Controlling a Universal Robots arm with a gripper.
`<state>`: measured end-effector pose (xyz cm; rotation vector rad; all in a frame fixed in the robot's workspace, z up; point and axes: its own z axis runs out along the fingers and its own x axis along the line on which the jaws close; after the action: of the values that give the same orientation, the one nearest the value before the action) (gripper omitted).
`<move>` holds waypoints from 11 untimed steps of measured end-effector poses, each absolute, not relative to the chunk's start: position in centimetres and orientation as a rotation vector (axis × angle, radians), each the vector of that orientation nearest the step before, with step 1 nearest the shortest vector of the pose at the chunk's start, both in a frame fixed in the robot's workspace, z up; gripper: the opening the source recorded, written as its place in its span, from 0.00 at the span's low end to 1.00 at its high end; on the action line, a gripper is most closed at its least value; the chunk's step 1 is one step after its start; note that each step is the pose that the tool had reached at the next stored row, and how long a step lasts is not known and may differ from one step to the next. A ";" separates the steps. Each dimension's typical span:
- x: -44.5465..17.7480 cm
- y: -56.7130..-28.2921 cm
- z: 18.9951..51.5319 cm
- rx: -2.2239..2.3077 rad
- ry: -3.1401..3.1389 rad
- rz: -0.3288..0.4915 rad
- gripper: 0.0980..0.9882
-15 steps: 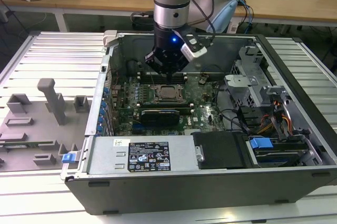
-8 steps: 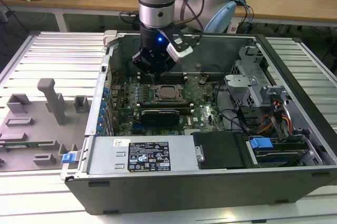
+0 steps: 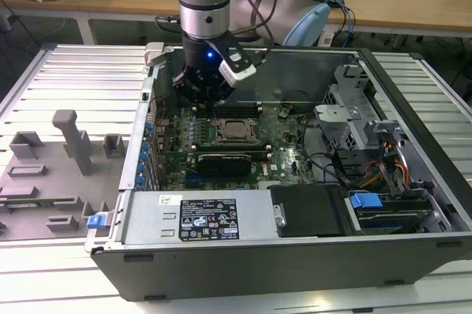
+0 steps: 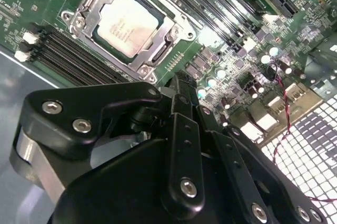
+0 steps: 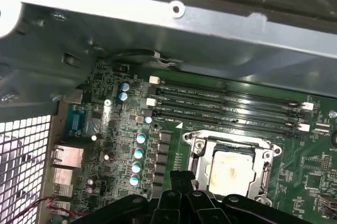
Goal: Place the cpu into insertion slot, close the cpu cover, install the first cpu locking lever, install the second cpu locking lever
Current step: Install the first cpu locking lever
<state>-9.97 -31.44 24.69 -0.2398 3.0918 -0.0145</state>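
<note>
The cpu point(image 3: 237, 130) point(image 4: 128, 27) point(image 5: 231, 170) lies flat in the insertion slot point(image 3: 223, 137) in the middle of the green motherboard point(image 3: 289, 158). Its pale metal top shows through the window of the cpu cover point(image 4: 90, 12) point(image 5: 202, 144), which lies down around it. Thin metal lever rods run along the socket's sides; whether they are latched I cannot tell. My gripper point(image 3: 209, 100) point(image 4: 180, 83) point(image 5: 182, 177) hangs just above the board beside the socket, toward the exterior view's left. It is shut with nothing between its fingers.
Long black memory slots point(image 5: 226, 103) point(image 4: 73, 62) run beside the socket. The open case's metal wall point(image 5: 158, 34) rises close behind the gripper. A power supply point(image 3: 199, 218) and drive cage point(image 3: 346, 119) flank the board. A grey fixture tray point(image 3: 66, 152) lies at the exterior view's left.
</note>
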 end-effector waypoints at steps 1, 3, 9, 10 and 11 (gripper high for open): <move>-10.0 -31.4 24.8 -0.240 3.092 -0.015 0.01; -10.0 -31.4 25.0 -0.239 3.090 -0.015 0.01; -10.5 -31.4 25.5 -0.237 3.081 -0.009 0.01; -10.8 -31.4 25.5 -0.236 3.078 0.005 0.01; -10.9 -31.4 25.5 -0.236 3.075 0.035 0.01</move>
<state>-10.92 -31.38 25.45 -0.2356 3.0748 0.0353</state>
